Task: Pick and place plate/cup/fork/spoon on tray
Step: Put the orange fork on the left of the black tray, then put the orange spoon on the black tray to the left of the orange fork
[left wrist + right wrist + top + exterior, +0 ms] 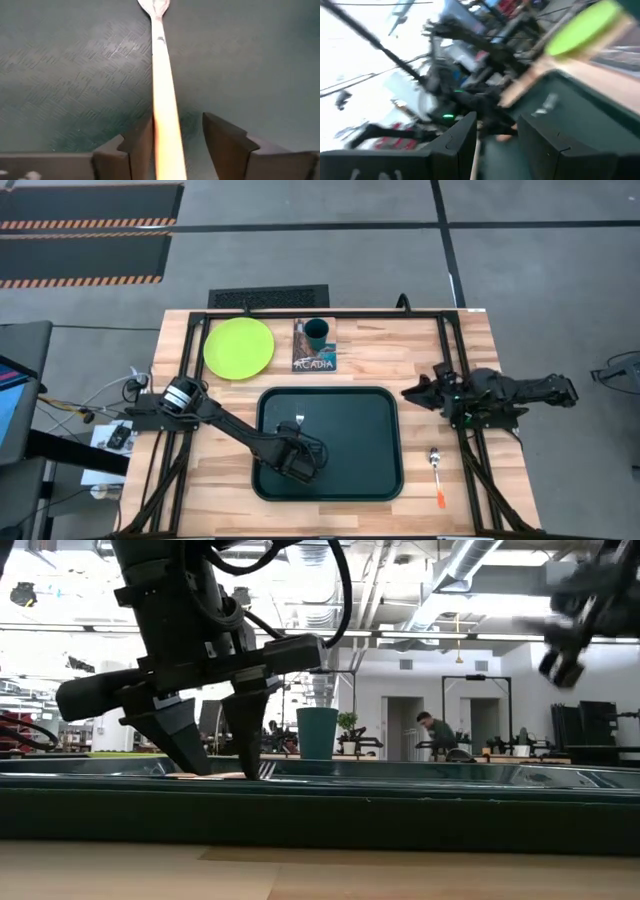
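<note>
Right now your left hand (297,455) sits low over the tray (375,405), its fingers (137,147) spread with the fork (162,95) lying flat on the tray floor between them, handle nearer one finger; it looks released. Lift straight up so neither finger drags the handle, and clear the rim before swinging away. Your right hand (412,392) is moving off the tray's right edge, seemingly parted and holding nothing. The spoon (436,472) lies on the bench right of the tray, the plate (239,347) beyond its far-left corner, and the cup (316,333) stands on the Acadia book (314,357).
</note>
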Controlling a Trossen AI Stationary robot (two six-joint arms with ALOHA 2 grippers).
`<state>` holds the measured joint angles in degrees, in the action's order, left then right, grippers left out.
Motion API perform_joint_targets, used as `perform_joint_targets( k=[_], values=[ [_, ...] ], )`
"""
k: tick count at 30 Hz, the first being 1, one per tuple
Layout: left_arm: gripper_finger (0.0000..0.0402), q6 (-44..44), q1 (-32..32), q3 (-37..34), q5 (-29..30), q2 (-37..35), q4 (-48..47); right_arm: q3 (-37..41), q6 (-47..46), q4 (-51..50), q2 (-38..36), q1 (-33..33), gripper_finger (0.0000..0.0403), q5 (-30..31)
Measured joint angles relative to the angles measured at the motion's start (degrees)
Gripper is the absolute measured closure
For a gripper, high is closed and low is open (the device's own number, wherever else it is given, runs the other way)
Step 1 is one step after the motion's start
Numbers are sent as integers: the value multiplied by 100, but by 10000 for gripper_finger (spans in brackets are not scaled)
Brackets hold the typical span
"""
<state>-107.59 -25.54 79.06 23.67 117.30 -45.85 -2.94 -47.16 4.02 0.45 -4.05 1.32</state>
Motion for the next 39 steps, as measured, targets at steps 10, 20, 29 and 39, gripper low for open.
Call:
perform_joint_targets(
  k=[10,20,29,39],
  values=[
    [175,527,162,424,120,12,-254,-1534,-844,-2963,698,-9,248,-769],
    [164,266,19,490,-199,3,-687,-1683,-2027,-3925,1879,-395,269,-1277],
    [164,298,-130,494,131,-484,-731,-2459,-2626,-4879,2662,-1133,282,-1867],
    [164,734,-223,501,1173,-1023,-715,-3237,-2465,-6458,3687,-2552,282,-1515]
  ],
)
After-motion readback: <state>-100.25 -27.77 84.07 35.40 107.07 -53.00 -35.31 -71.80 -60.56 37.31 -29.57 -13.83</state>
